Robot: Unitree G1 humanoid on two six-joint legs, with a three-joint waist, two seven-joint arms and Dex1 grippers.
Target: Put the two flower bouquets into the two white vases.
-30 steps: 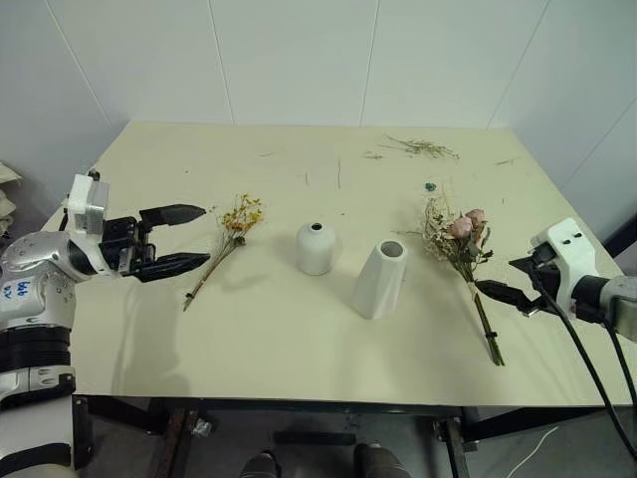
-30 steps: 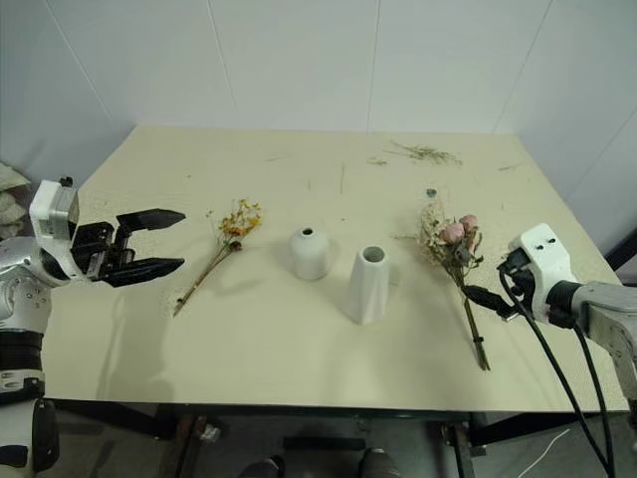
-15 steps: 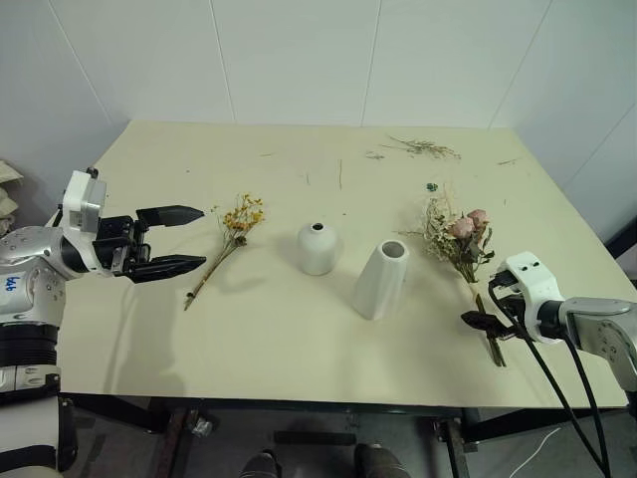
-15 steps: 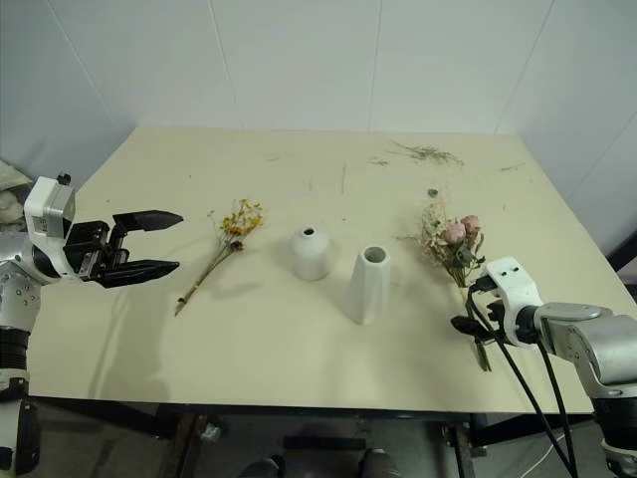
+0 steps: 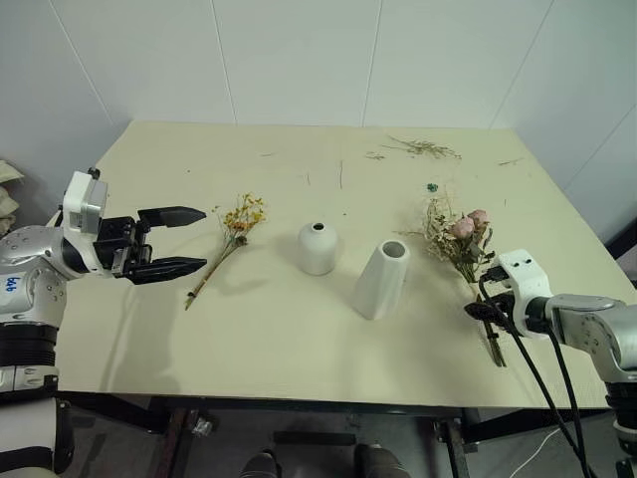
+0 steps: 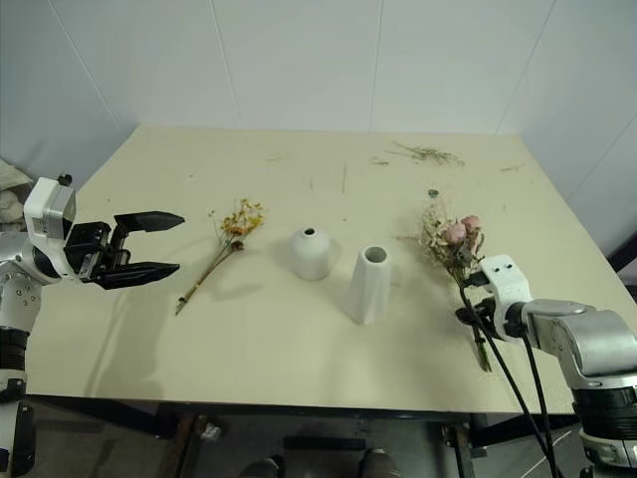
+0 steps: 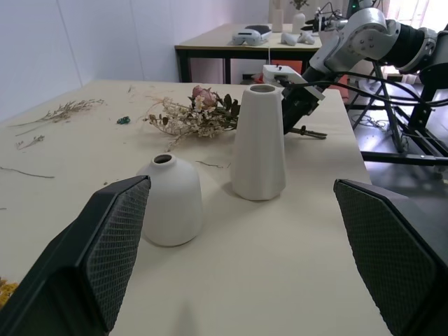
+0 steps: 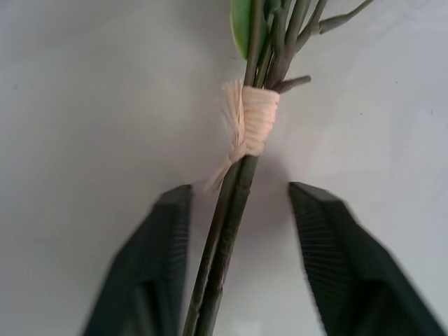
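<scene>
Cream bench (image 5: 299,339), round white vase (image 5: 318,248) near its middle, cone vase (image 5: 380,279) just right of it, yellow bouquet (image 5: 227,242) left, spread left end effector (image 5: 182,242) beyond, rose bouquet (image 5: 466,257) far right, right end effector (image 5: 482,310) at its stems, loose twigs (image 5: 423,147) behind.

Rose bouquet (image 8: 241,175) blooms are cut off at the right wrist frame edge; only bound stems are seen. Right pincer (image 5: 482,310) fingertips are plainly seen either side of the stems. Yellow bouquet (image 7: 5,288) is clipped at the corner.
</scene>
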